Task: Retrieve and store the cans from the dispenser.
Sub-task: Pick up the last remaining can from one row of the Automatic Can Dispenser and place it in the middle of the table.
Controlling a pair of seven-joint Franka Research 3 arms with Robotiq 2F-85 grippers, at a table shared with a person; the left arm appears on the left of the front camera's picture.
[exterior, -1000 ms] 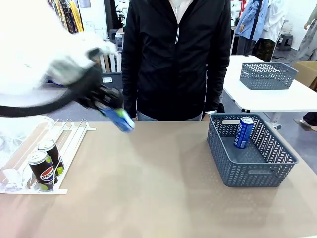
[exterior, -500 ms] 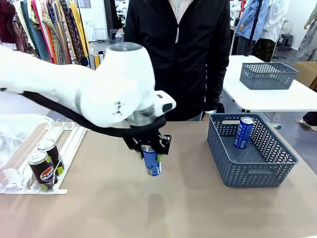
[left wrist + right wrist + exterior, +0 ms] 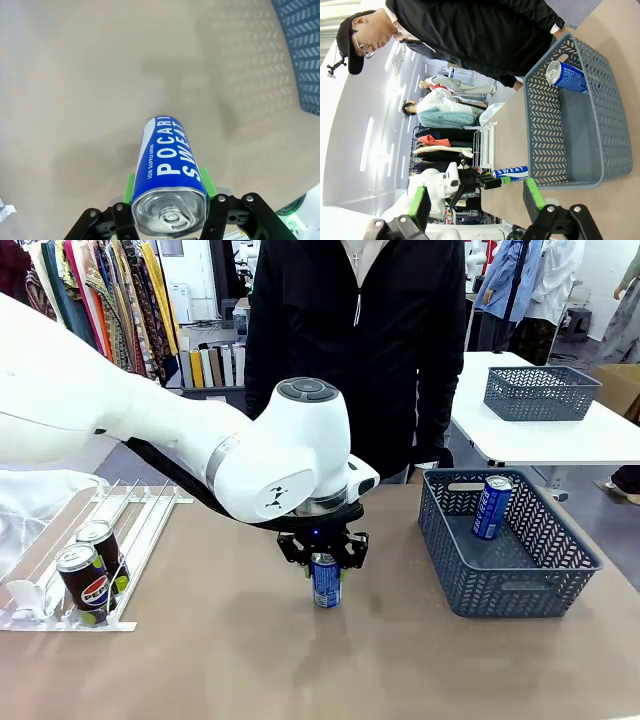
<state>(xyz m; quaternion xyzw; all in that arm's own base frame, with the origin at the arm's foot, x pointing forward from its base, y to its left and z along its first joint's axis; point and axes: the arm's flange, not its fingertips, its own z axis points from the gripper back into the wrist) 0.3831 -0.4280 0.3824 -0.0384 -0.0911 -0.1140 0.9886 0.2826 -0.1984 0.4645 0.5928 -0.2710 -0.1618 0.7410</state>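
The left fingers (image 3: pixel 348 548), black with green pads, pinch a blue Pocari Sweat can (image 3: pixel 326 588) by its upper part. It is upright near the middle of the tan bench (image 3: pixel 250 660), between the dispenser (image 3: pixel 150 510) and the grey-blue mesh basket (image 3: pixel 520 585); whether its base touches the bench I cannot tell. The left wrist view looks down the smooth aluminium cylinder and adds what the front view lacks: white lettering along the side, the silver top with its pull tab, and a green pad pressed flat on each flank. The front view gives four cans. One is held, and a second blue can (image 3: pixel 492 506) is tilted against the far wall inside the basket. Two black cans (image 3: pixel 85 580), the nearer with a Pepsi logo, stand one behind the other at the low end of the dispenser, a white rack of thin parallel rails. The right fingers (image 3: pixel 532 194) stand spread wide with nothing between them. Their view, rolled sideways, shows the basket's herringbone-perforated plastic walls and a person (image 3: pixel 470 30) in a black jacket at the bench's far edge.
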